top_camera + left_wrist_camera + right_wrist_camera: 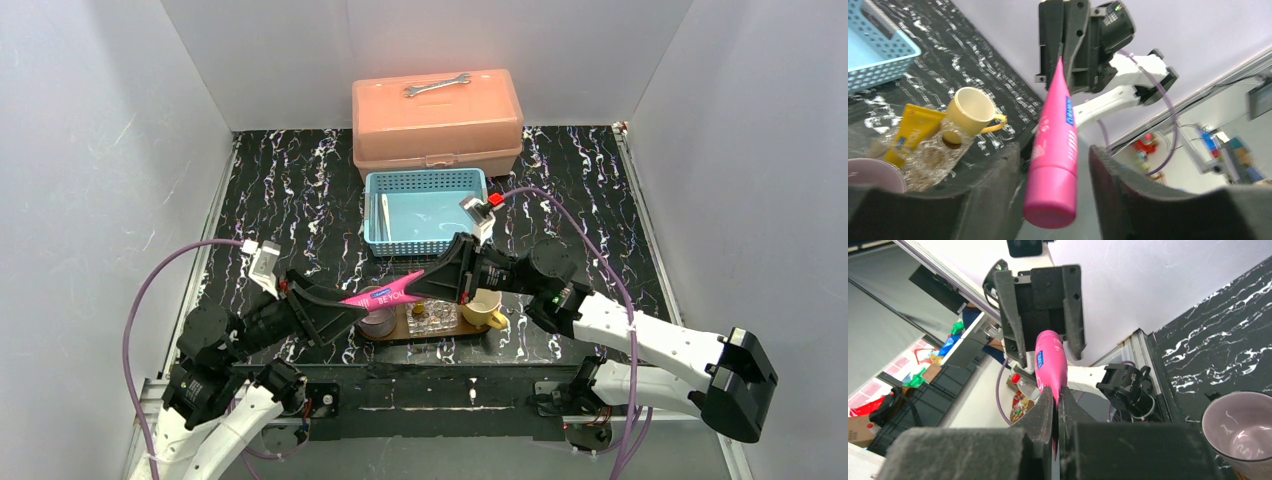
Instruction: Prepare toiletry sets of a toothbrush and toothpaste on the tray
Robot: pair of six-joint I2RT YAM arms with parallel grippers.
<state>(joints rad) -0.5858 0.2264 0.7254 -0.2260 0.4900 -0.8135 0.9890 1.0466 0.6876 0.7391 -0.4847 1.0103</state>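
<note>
White arm links (650, 340), black joints (745, 385), black wedge-shaped gripper fingers (993, 200), purple cables (129, 350), green light (1118, 7)

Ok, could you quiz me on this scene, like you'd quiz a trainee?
1. True or false: the steel wrench lies on the salmon plastic toolbox.
2. Which hand is clamped on the magenta-pink toothpaste tube? A) left hand B) right hand C) neither
3. What colour is the flat tube lying next to the pale-yellow mug?
Key: 1 true; 2 B, the left hand's fingers stand apart around the cap; 3 yellow.
</note>
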